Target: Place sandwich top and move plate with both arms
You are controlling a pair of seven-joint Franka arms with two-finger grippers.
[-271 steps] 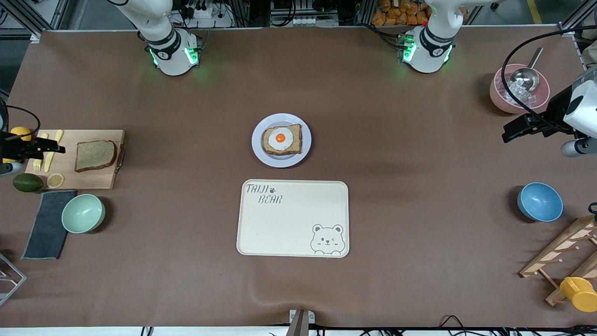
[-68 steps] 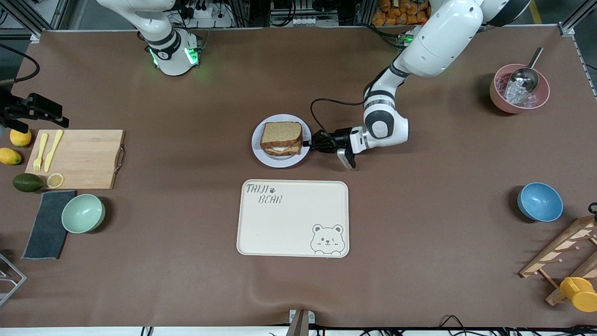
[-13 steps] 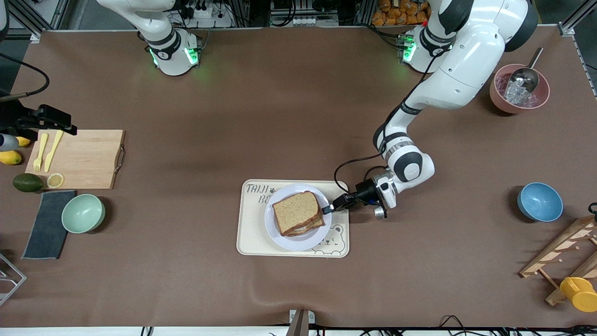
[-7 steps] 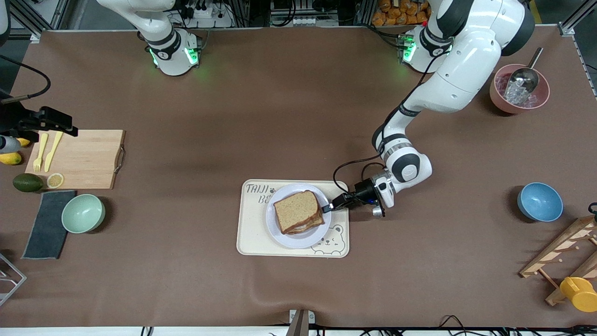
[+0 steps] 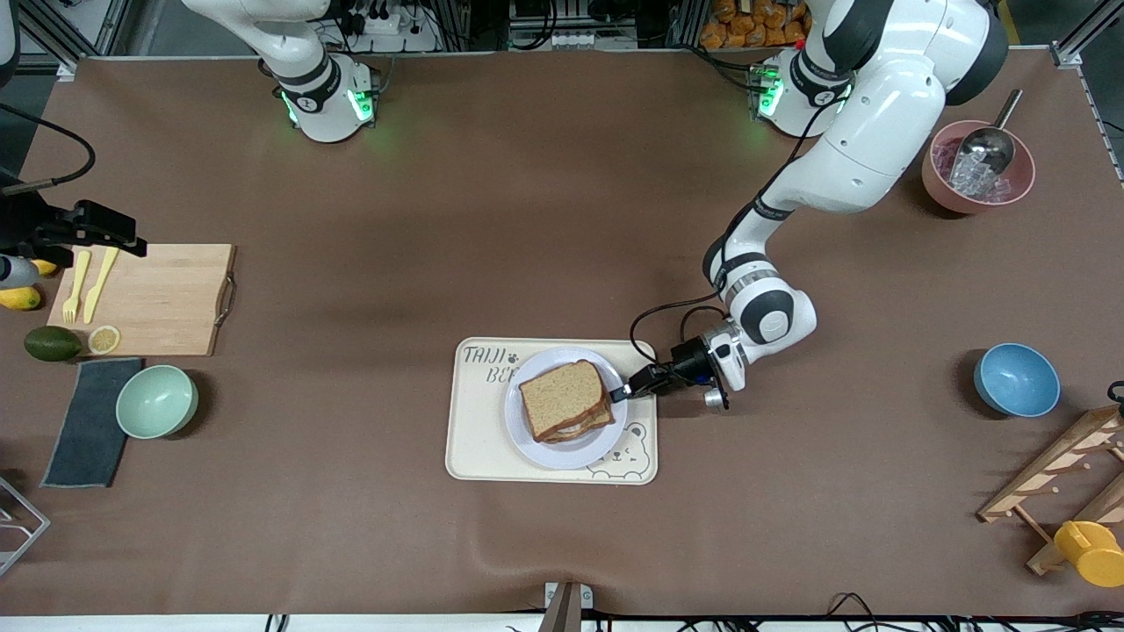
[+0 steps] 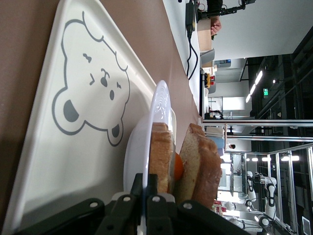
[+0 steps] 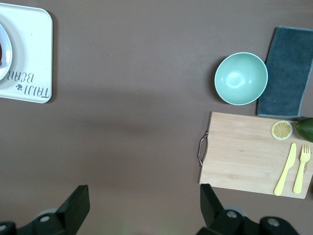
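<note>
1. Left end effector (image 5: 622,391): clenched on plate (image 5: 562,452) rim; plate shifted slightly toward it over tray (image 5: 474,439).
2. Sandwich top (image 5: 562,399): placed; setting-down apparently pending.
3. Right end effector (image 5: 118,235): spread, waiting above cutting board (image 5: 167,298).

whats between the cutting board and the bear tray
Nothing: the front view shows only bare brown table between the cutting board and the bear tray; the right wrist view shows the same.
</note>
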